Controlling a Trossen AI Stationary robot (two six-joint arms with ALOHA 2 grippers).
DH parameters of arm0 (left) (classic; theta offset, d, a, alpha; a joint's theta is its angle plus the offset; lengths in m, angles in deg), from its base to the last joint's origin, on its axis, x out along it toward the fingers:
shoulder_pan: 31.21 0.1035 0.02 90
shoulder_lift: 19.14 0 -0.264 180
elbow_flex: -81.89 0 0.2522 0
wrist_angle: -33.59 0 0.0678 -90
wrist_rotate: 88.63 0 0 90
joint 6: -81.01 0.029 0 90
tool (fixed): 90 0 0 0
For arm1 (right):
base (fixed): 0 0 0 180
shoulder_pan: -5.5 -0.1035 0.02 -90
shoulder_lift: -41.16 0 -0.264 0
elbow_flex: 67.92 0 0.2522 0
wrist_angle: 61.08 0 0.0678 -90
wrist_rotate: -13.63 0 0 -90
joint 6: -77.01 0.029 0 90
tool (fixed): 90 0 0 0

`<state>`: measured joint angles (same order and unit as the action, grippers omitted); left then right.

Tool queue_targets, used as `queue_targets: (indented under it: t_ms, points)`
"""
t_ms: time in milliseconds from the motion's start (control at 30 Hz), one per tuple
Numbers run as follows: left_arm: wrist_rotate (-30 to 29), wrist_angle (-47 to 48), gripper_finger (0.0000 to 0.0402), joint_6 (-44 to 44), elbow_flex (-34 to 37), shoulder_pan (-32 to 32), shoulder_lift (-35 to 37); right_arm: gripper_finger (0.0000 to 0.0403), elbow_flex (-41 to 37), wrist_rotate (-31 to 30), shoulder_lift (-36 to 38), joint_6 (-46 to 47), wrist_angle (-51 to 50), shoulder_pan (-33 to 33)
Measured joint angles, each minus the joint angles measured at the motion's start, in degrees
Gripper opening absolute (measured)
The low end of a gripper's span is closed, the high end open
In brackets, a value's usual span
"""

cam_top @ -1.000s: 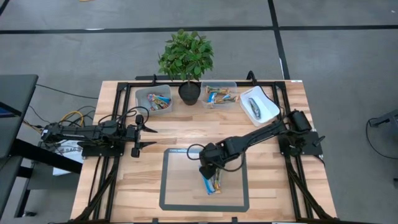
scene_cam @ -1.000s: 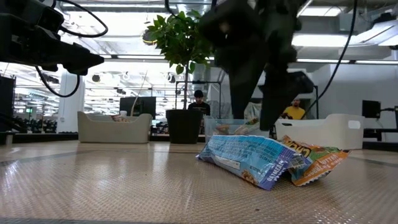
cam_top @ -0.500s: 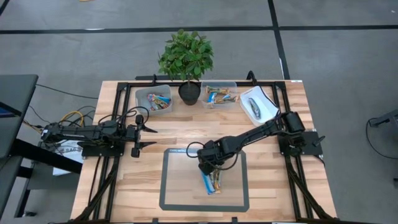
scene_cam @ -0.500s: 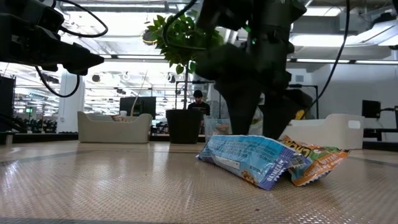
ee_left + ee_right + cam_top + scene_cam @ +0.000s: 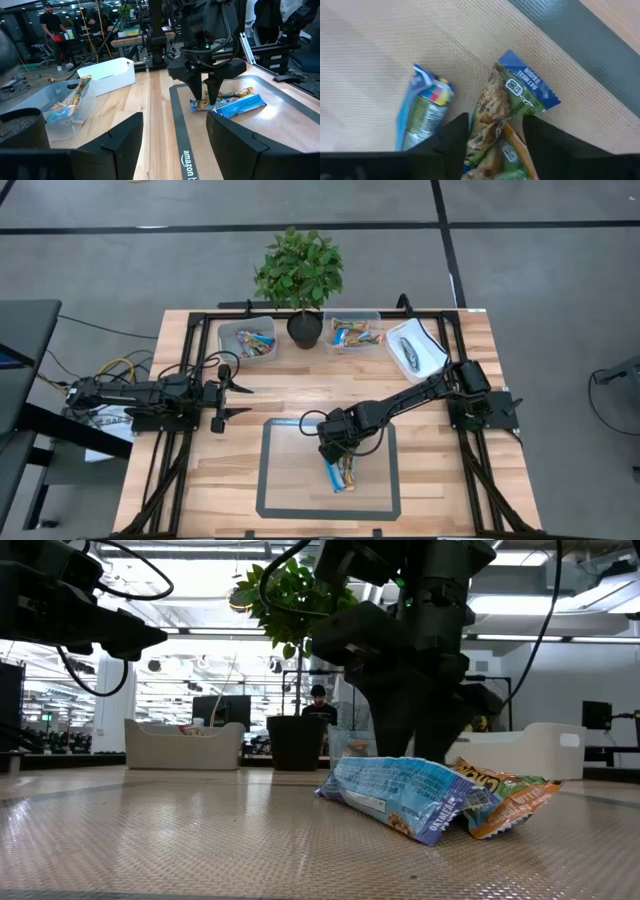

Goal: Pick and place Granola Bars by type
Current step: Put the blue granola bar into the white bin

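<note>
Three wrapped bars lie together on the grey mat: a blue-and-white one (image 5: pixel 333 477) (image 5: pixel 422 117) and two green-and-tan ones (image 5: pixel 347 471) (image 5: pixel 495 107). My right gripper (image 5: pixel 337 452) (image 5: pixel 495 137) is closing and points down over their far ends. Its fingers stand on either side of one green-and-tan bar, low over the mat (image 5: pixel 205 97). My left gripper (image 5: pixel 243 400) waits open at the table's left, clear of the mat. My right gripper comes from above, and its fingers (image 5: pixel 452 135) straddle the green-and-tan bar's far end (image 5: pixel 492 122) across its length. The bar lies flat on the mat. Whether the fingers touch it, I cannot tell.
Along the far edge stand an opaque grey tub (image 5: pixel 248 340) of colourful bars, a potted plant (image 5: pixel 304 328), a clear tub (image 5: pixel 352 333) of bars and a white tub (image 5: pixel 417 348). Black frame rails run along both table sides. People stand in the room beyond.
My right gripper has come down onto the far ends of the three bars, closing. The bars lie as they did.
</note>
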<state>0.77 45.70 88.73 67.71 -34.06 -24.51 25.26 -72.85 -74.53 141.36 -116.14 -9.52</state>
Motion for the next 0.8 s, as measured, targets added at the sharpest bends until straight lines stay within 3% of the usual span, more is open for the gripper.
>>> queue_targets:
  t_ms: [500,800]
  points:
    - [0.04,0.02,0.0212,0.00,-0.01,0.00,-0.02,0.0013,0.63,0.72,-2.99,-5.76,4.02,0.07]
    - [0.02,0.00,0.0213,0.00,0.01,0.00,-0.02,0.0008,0.37,-7.08,1.61,-8.49,2.55,0.23]
